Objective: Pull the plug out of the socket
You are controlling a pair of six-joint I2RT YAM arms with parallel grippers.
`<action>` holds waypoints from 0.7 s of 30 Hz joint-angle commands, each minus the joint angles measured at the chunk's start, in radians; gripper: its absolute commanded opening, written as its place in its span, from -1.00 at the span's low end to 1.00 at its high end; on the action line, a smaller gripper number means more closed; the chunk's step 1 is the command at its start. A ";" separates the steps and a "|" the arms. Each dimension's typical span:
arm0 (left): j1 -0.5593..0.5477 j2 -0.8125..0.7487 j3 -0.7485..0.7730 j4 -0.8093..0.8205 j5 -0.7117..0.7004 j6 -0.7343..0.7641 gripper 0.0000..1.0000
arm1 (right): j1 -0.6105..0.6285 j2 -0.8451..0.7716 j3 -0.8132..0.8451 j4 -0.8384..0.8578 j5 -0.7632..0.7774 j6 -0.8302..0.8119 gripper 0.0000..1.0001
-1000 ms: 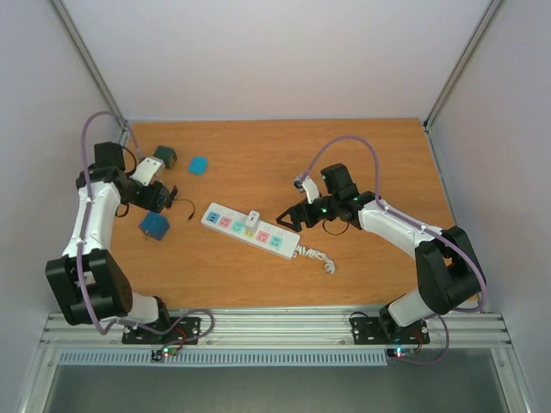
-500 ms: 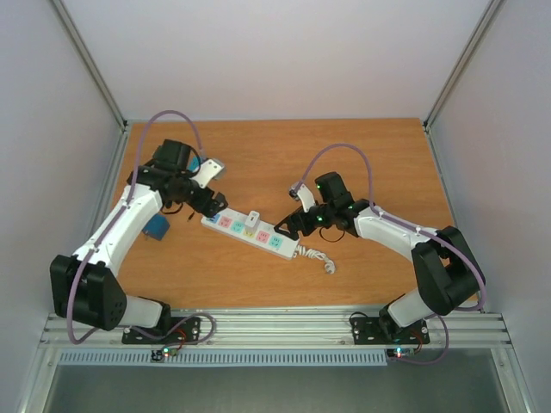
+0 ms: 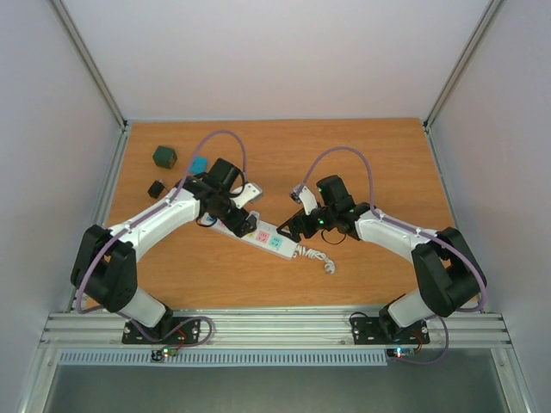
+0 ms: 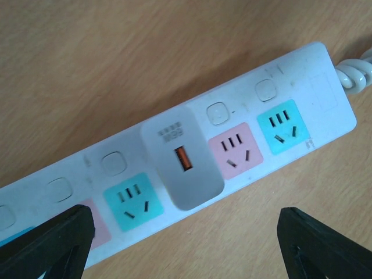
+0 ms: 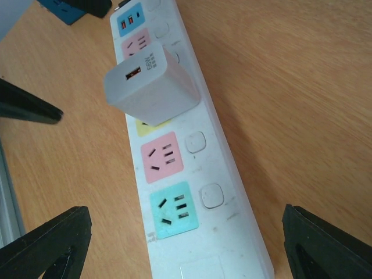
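Left claw (image 4: pixel 186 241) spread wide over plug (image 4: pixel 181 168) seated in socket (image 4: pixel 290 75), right claw (image 5: pixel 186 244) released nearby, green block (image 3: pixel 165 156) well apart

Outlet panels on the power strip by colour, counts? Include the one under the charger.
teal outlet panels: 2
pink outlet panels: 2
yellow outlet panel, mostly under the USB charger plug: 1
blue outlet panel: 1
Total on the power strip: 6

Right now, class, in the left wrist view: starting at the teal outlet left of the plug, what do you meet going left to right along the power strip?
Along the socket: teal outlet panel → white plug → pink outlet panel → second teal outlet panel → curly white cord.
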 commanded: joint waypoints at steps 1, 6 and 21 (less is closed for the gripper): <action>-0.042 0.043 -0.021 0.083 -0.048 -0.037 0.74 | 0.005 -0.043 -0.016 0.041 0.018 -0.024 0.82; -0.058 0.101 -0.012 0.119 -0.082 -0.051 0.62 | 0.006 -0.049 -0.032 0.065 0.020 -0.018 0.82; -0.061 0.146 0.009 0.149 -0.131 -0.012 -0.17 | 0.063 -0.065 -0.145 0.262 0.072 0.022 0.84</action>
